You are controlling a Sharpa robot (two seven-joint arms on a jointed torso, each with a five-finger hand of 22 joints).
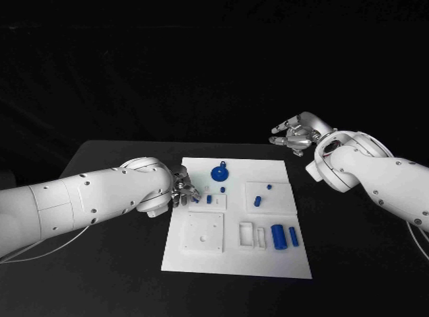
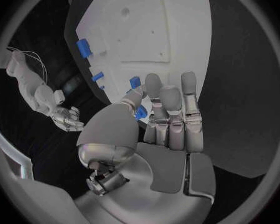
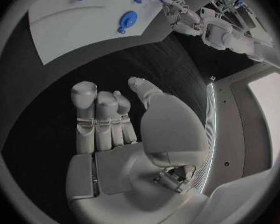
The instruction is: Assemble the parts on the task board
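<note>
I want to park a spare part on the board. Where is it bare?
The task board is bare along its near edge, and its far right corner beyond the round blue part is free. It is crowded mid-left, where the left hand works among small parts.

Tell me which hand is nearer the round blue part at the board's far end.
Left. The left hand is at the task board's edge, just beside the round blue part; the right hand is raised off the board, farther away.
</note>
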